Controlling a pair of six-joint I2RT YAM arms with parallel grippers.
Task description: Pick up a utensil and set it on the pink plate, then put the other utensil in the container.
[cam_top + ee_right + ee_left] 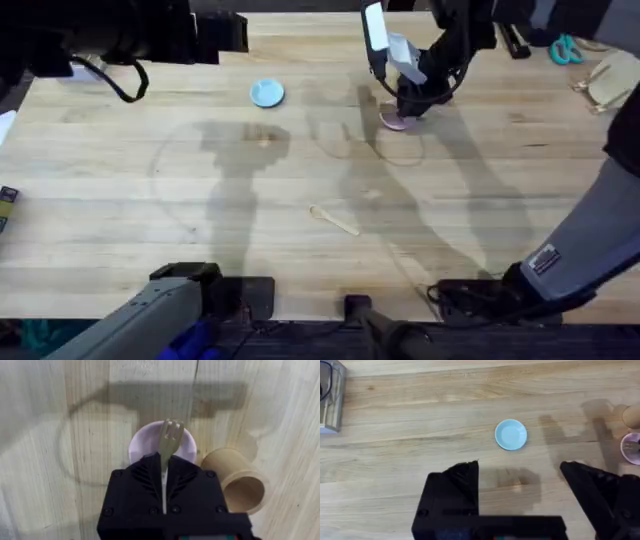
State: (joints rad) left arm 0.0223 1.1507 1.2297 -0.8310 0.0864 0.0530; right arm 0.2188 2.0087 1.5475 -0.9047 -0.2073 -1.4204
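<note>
Overhead: the right gripper (408,108) is held directly over the pink plate (397,121), far side of the wood table (300,180). The spoon (333,220) lies flat, well apart from the pink plate, nearer the arm bases. A light blue plate (267,93) sits well apart from the pink plate, same far row. Scissors (566,48) lie at the far right corner.

Left wrist: the left gripper (520,472) is spread wide, nothing held, hovering near the light blue plate (510,434); the pink plate (631,448) is seen at the edge.

Right wrist: the fork (169,440) is pinched by its handle between black fingers (140,477), tines over the pink plate (142,442). The brown container (240,482) lies just beside the plate, apparently tipped, mouth visible. The fork should be lowered low and centred before release, so it is not bounced off the rim or into the container.
</note>
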